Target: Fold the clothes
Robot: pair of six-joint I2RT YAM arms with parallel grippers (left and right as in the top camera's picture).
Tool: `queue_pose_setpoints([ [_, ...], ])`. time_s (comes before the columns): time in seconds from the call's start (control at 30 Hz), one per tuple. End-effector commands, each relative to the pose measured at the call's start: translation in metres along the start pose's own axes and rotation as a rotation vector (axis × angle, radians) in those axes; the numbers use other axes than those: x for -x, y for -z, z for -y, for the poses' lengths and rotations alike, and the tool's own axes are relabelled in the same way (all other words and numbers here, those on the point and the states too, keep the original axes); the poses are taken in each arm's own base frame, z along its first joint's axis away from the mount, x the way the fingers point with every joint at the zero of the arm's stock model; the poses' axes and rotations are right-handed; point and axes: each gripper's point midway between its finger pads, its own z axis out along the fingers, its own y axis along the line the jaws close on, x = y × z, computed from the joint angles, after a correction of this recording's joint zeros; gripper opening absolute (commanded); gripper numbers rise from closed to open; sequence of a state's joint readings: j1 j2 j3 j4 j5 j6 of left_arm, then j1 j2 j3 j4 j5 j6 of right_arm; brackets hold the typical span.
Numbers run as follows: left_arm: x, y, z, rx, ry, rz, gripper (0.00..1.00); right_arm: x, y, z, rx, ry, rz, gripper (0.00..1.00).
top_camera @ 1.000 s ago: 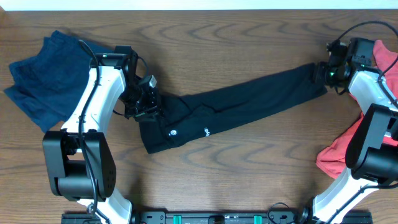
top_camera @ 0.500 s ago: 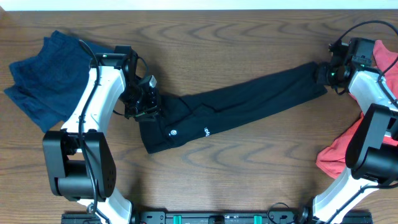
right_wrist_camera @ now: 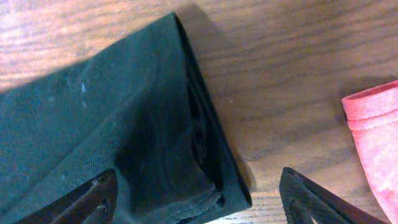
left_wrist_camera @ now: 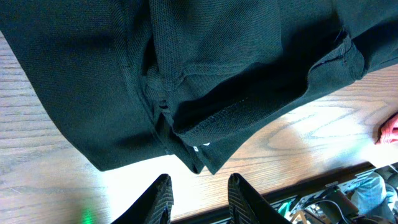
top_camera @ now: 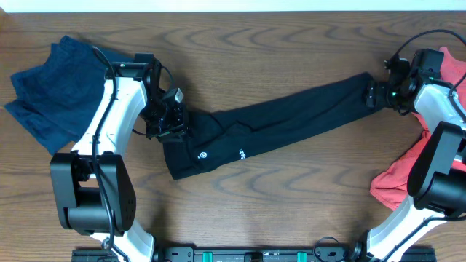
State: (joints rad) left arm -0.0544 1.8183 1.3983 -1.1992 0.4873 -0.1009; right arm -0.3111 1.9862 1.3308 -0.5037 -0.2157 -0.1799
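My right jaws spread wide over black garment (right_wrist_camera: 112,124) end. My left jaws narrowly parted, empty, beside its hem.

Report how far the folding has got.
Done: the black shirt lies folded into a long strip. In hand: the right gripper is open over its end, the left gripper at the other. Left: fold the strip short, then the navy garment and red garment.
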Motion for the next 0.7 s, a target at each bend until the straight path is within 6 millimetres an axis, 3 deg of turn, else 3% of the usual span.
queue_pose_setpoints([
  [0.0, 0.001, 0.001, 0.0, 0.002, 0.001, 0.002, 0.32, -0.006, -0.013, 0.0, 0.027, 0.043, -0.026, 0.81],
  [0.23, 0.001, 0.001, 0.0, 0.002, 0.001, 0.002, 0.32, -0.029, -0.042, 0.002, 0.041, 0.024, -0.102, 0.76],
  [0.37, 0.001, 0.001, 0.0, 0.002, 0.001, 0.002, 0.32, -0.04, -0.045, -0.005, 0.082, 0.011, -0.142, 0.39],
  [0.4, 0.001, 0.001, 0.0, 0.002, 0.001, 0.003, 0.32, -0.04, -0.043, -0.007, 0.095, 0.009, -0.141, 0.24],
  [0.47, 0.001, 0.001, 0.0, 0.002, 0.0, 0.003, 0.32, -0.04, -0.039, -0.01, 0.108, 0.008, -0.143, 0.03],
  [0.57, 0.002, 0.001, 0.0, 0.002, 0.0, 0.004, 0.32, -0.04, -0.032, -0.009, 0.096, 0.005, -0.149, 0.01],
  [0.67, 0.002, 0.001, 0.0, 0.001, -0.001, 0.005, 0.32, -0.037, -0.017, 0.01, 0.003, -0.052, -0.148, 0.01],
])
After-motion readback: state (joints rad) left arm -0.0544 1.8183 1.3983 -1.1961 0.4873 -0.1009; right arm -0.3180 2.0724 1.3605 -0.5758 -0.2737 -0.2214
